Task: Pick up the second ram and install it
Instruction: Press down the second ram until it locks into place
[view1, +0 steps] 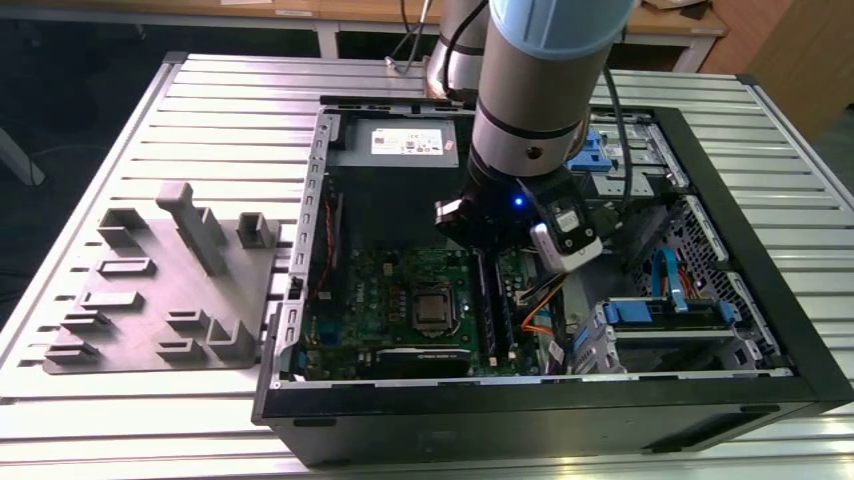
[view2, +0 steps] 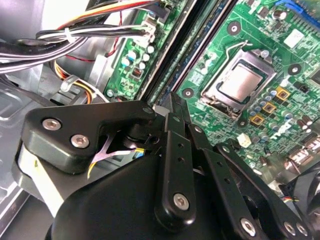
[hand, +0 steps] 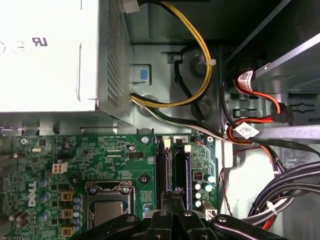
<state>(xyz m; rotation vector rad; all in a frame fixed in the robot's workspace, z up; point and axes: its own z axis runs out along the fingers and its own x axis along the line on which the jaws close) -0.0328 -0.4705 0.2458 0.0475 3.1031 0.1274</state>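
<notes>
While the arm (view1: 534, 90) reaches down into the open computer case (view1: 747, 330) on the slatted metal table (view1: 160, 420), its gripper (hand: 175, 192) sits low over the green motherboard (hand: 105, 160), right at the long black memory slots (hand: 162, 170) that run beside the processor socket (hand: 107, 207). In both wrist views the two black fingers (view2: 176, 107) come together to a narrow point with no gap showing between their tips, so the jaws look clenched, pressed down at the slot line. I take the second ram (view1: 489, 310) to be the long dark strip standing in the slots just below the wrist in the exterior view, though from here I cannot tell it clearly from the slot it sits in, nor whether the fingertips are pinching its edge or only touching it. Beyond the slots in the first wrist view lie the silver power supply (hand: 50, 55), a yellow cable (hand: 202, 55) looping across the case wall, and a bundle of black wires (hand: 285, 195). Off to the exterior view's left, well apart from the case, the grey plastic holder block (view1: 167, 290) stands on the table.
</notes>
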